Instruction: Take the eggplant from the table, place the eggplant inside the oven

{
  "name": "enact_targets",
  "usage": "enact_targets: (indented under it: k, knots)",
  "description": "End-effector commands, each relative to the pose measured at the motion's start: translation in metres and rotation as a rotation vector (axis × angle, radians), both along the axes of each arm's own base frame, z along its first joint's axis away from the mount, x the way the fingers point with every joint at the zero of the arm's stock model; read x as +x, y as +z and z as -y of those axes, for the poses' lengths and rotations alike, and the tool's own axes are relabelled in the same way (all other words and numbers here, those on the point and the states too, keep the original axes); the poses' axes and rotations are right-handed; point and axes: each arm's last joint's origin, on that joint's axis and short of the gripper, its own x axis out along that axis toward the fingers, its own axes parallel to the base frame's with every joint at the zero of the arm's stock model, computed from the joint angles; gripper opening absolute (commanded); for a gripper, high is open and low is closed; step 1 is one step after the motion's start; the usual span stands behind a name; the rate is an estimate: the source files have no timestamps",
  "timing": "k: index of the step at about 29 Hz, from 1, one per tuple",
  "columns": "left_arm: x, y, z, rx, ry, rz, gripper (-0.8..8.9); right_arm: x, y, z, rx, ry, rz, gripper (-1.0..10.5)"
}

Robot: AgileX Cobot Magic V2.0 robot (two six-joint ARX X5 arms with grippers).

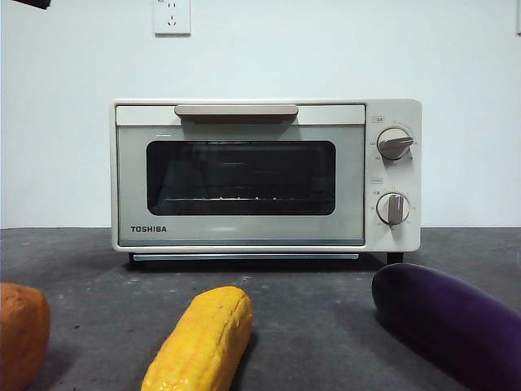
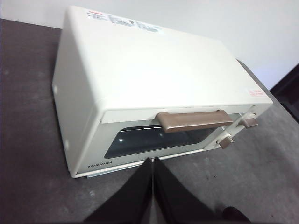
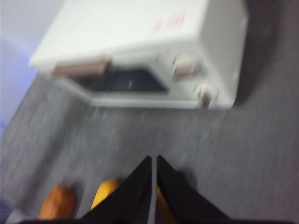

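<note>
The dark purple eggplant (image 1: pixel 456 318) lies on the grey table (image 1: pixel 326 326) at the near right, in front of the oven. The cream-white TOSHIBA oven (image 1: pixel 244 175) stands at the back with its glass door closed; it also shows in both wrist views (image 2: pixel 140 70) (image 3: pixel 140 37). My left gripper (image 2: pixel 153 161) hangs shut and empty high above the table, well away from the oven door. In a blurred picture, my right gripper (image 3: pixel 154 158) is shut and empty, high over the table in front of the oven.
A yellow corn cob (image 1: pixel 203 342) lies at the near middle and an orange lump (image 1: pixel 20 334) at the near left. A black arm tip (image 1: pixel 28 3) shows in the top left corner. A white wall with a socket (image 1: pixel 172 16) stands behind the oven.
</note>
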Motion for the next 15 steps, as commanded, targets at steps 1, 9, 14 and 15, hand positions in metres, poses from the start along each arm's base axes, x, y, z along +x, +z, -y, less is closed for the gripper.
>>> enact_targets:
  k: [1,9,14,15]
  knots:
    - [0.004,0.007,0.003,0.022,-0.035,0.031,0.07,-0.001,-0.002,-0.004,-0.037,0.072,-0.036,0.0]
    - [0.005,0.007,0.009,0.025,-0.064,0.028,0.07,-0.017,-0.020,-0.019,-0.147,0.113,-0.281,2.5]
    - [0.005,0.007,0.009,0.024,-0.064,0.029,0.07,-0.026,-0.043,-0.035,-0.228,0.132,-0.423,2.6]
    - [0.005,0.007,0.009,0.024,-0.066,0.029,0.07,-0.026,-0.053,-0.041,-0.242,0.144,-0.450,2.6]
